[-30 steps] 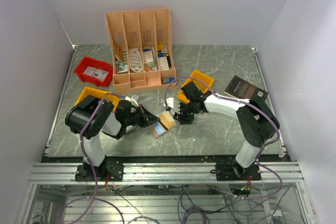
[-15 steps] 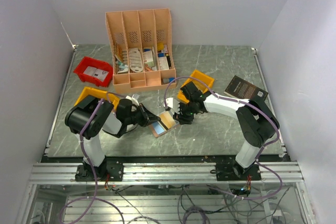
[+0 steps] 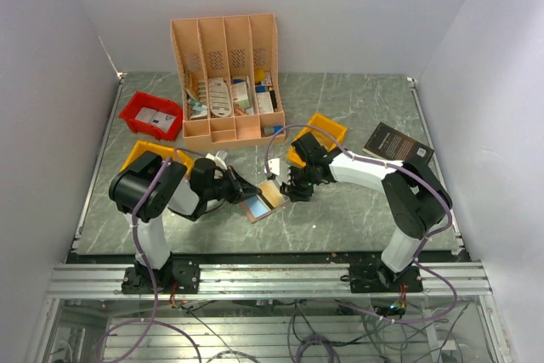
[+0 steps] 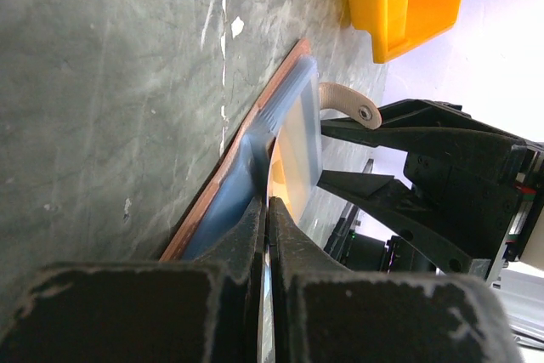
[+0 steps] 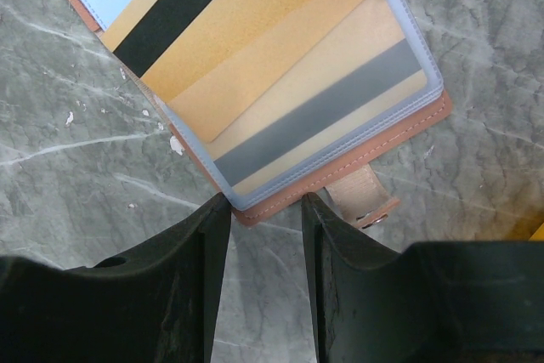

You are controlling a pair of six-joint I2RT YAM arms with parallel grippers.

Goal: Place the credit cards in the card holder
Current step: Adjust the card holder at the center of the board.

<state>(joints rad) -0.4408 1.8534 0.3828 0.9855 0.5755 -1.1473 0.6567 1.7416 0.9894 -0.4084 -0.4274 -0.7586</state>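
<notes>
One striped credit card (image 5: 340, 116) already sits behind the clear pocket of the open card holder (image 3: 263, 201), lying at the middle of the top view. A gold credit card (image 5: 246, 31) is only part way in, so the job looks unfinished. The left gripper (image 4: 269, 210) is pinched on that gold card, and the right gripper (image 5: 265, 210) stands apart, astride the holder's lower edge. At upper left, the peach desk organiser (image 3: 225, 74) holds leaflets (image 3: 219, 96) and the red bin (image 3: 151, 115) holds a white paper (image 3: 157, 116).
</notes>
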